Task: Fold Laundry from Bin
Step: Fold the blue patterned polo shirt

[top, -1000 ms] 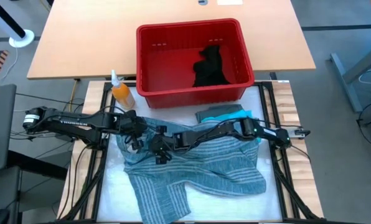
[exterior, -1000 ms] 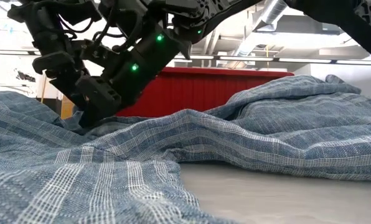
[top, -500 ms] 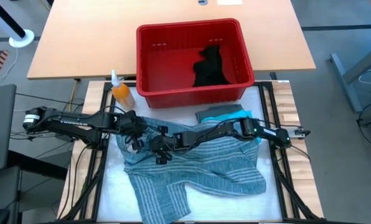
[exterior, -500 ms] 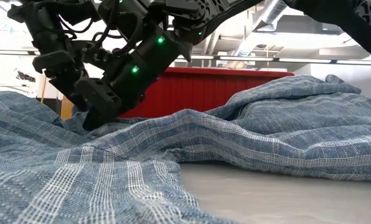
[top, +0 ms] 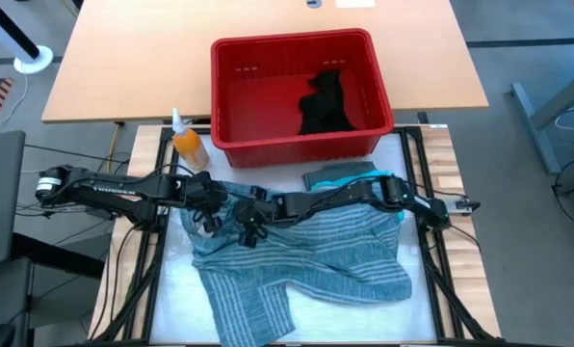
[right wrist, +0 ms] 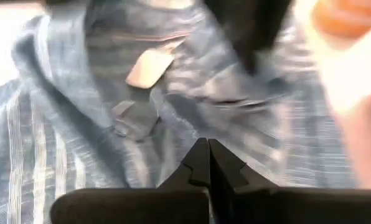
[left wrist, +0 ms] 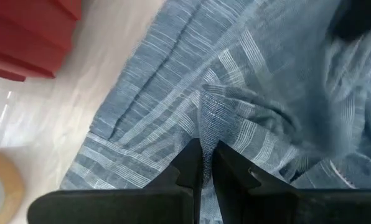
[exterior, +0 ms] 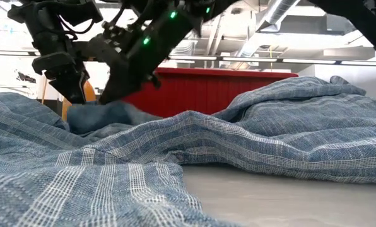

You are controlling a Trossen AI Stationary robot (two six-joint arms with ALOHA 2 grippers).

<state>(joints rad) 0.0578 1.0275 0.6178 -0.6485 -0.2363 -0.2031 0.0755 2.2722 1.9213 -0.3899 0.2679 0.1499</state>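
Note:
The blue-grey striped shirt [top: 316, 255] lies spread and rumpled on the white table top. Both grippers stand close together at its left, far part. My left gripper [top: 208, 220] is shut on a fold of it. My right gripper [top: 248, 229] reaches across from the right and is shut on the cloth just beside it, near the collar label [right wrist: 149, 65]. The red bin [top: 292, 43] stands behind the shirt with a black garment [top: 324, 101] inside. Folded turquoise and grey-green garments [top: 345, 175] lie in front of the bin. My left gripper pinches a raised fold of the shirt [left wrist: 205, 118] between its two fingers, coming from above and pointing down. The rest of the shirt lies slack on the table. My right gripper pinches the shirt's cloth [right wrist: 201, 134] at its fingertips, slanting down from the table's right. A small hump of cloth [exterior: 106, 116] stands raised under it; one layer or several, I cannot tell.
An orange bottle [top: 186, 143] stands at the bin's left front corner, just behind my left arm. The shirt's near part [exterior: 81, 189] and its raised right fold [exterior: 289, 120] cover most of the table top.
My right gripper has shut on the shirt's cloth and risen a little, tipping toward the table's far edge. The cloth beneath it has been drawn up into a small hump. The rest of the shirt has stayed where it was.

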